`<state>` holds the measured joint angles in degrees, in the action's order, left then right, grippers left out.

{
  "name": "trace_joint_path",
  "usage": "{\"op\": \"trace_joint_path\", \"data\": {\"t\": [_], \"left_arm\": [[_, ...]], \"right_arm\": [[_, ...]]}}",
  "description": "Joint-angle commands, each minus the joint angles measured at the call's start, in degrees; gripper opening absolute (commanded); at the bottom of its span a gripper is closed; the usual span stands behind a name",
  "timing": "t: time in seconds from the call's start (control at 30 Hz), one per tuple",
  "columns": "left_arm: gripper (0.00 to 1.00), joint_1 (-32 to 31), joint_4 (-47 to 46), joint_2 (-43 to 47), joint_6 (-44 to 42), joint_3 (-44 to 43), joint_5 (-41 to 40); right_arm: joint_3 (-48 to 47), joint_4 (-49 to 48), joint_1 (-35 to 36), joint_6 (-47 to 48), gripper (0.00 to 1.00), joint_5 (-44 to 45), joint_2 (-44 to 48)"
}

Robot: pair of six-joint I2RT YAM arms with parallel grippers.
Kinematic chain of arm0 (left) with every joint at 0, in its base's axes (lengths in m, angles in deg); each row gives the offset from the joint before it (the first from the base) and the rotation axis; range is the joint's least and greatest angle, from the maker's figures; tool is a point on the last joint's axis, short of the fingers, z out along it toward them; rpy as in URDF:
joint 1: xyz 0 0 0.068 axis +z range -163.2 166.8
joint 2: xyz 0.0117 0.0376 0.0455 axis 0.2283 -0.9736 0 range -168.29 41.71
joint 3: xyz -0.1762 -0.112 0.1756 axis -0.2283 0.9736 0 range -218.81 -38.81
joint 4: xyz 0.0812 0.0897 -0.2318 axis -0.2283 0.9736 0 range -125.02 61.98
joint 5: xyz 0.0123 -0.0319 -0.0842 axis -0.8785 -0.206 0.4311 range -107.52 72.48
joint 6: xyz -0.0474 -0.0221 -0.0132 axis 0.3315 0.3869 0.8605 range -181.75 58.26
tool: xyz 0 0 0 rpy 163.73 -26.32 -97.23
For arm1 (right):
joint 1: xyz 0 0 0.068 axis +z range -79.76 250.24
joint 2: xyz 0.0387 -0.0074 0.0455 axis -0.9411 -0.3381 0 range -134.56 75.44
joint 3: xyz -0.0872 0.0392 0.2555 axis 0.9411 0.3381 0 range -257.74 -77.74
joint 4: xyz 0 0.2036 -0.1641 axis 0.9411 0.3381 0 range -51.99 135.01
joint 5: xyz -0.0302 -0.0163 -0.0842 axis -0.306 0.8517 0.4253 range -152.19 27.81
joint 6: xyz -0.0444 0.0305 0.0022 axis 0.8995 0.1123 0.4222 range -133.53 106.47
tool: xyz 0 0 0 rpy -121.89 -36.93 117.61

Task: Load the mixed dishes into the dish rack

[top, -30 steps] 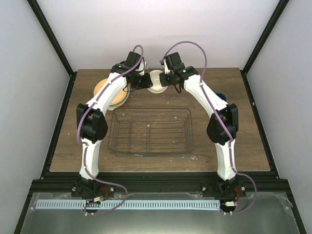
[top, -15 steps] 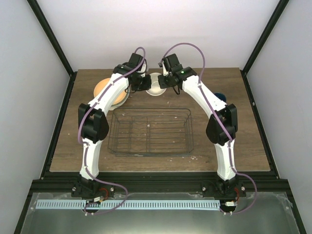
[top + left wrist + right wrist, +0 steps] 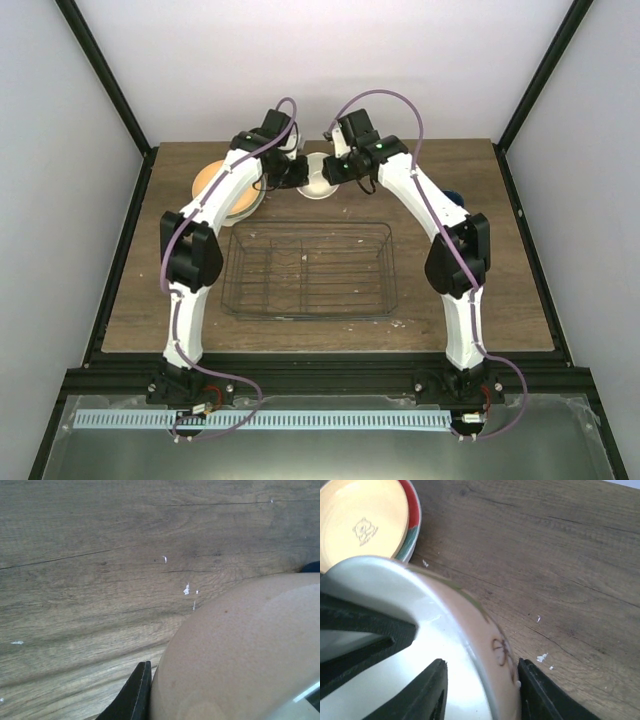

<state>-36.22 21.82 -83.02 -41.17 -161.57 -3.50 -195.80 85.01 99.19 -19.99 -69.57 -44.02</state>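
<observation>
White walls are enclosing a brown wooden desk (image 3: 480, 290). From above, we are seeing both arms reaching to its far middle. The small cream bowl (image 3: 318, 182) is showing there between the left end effector (image 3: 297, 172) and the right end effector (image 3: 337, 168), just beyond the dish rack (image 3: 310, 270). Being round, the bowl has no long axis. Its mouth is facing upward and seems somewhat tilted.

From the left wrist, we are seeing the bowl's outer wall filling the lower right. One dark finger (image 3: 135, 695) is lying against it. Taken with the next view, this end effector is looking clamped on the bowl's wall.

From the right wrist, we are seeing its fingers (image 3: 432, 690) standing either side of the rim, but we cannot tell whether they are squeezing. An orange-yellow plate (image 3: 360, 525) is lying just beyond.

We are judging that one firm pinch should be holding before the other lets go. The bowl should then be rising clear of the rack's far wire wall.
</observation>
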Motion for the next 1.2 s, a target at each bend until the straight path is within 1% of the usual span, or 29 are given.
{"op": "trace_joint_path", "data": {"t": [0.0,0.1,0.13,0.2,0.3,0.33,0.4,0.47,0.63,0.77,1.0,1.1,1.17], "left_arm": [[0.00,0.14,-3.79,-3.54,1.22,-2.52,-3.31],[0.00,0.35,-4.63,-4.07,1.14,-2.40,-3.77],[0.00,0.43,-4.96,-4.19,1.07,-2.39,-3.83],[0.00,0.65,-5.44,-4.19,0.98,-2.31,-4.12],[0.00,1.06,-5.91,-3.61,0.87,-1.86,-4.47],[0.00,1.27,-6.06,-3.38,0.87,-1.42,-4.46],[0.00,1.85,-6.40,-2.94,0.95,-0.55,-4.39],[0.00,2.29,-6.75,-2.42,1.08,0.38,-4.43],[0.00,3.22,-7.68,-0.94,1.10,2.41,-4.09],[0.00,3.73,-9.81,1.60,-0.18,5.47,-2.58],[0.00,5.22,-19.57,9.06,-0.94,15.90,6.56],[0.00,5.35,-21.62,11.18,-2.11,18.96,9.47],[0.00,5.57,-22.65,12.52,-2.61,19.98,12.33]], "right_arm": [[-2.68,0.80,2.87,0.80,0.44,-12.22,7.60],[-1.48,0.25,2.90,1.86,0.54,-15.43,9.88],[-0.75,0.12,2.87,2.08,0.59,-15.60,10.68],[0.73,0.17,2.87,2.94,0.67,-14.17,11.95],[2.46,1.07,2.79,4.55,0.76,-11.18,13.32],[2.88,1.23,2.64,4.79,0.83,-10.55,13.73],[3.36,1.33,2.39,4.87,0.94,-9.96,14.34],[3.79,1.11,2.15,4.70,1.00,-9.48,14.95],[4.43,2.00,1.49,4.21,1.00,-4.97,15.30],[9.24,-0.31,-1.39,1.74,1.00,-4.98,17.02],[22.10,-12.25,-7.14,-4.83,1.00,-12.79,22.85],[25.68,-16.75,-8.75,-7.12,1.00,-19.82,24.06],[27.85,-20.14,-9.92,-9.14,1.00,-26.19,24.30]]}}
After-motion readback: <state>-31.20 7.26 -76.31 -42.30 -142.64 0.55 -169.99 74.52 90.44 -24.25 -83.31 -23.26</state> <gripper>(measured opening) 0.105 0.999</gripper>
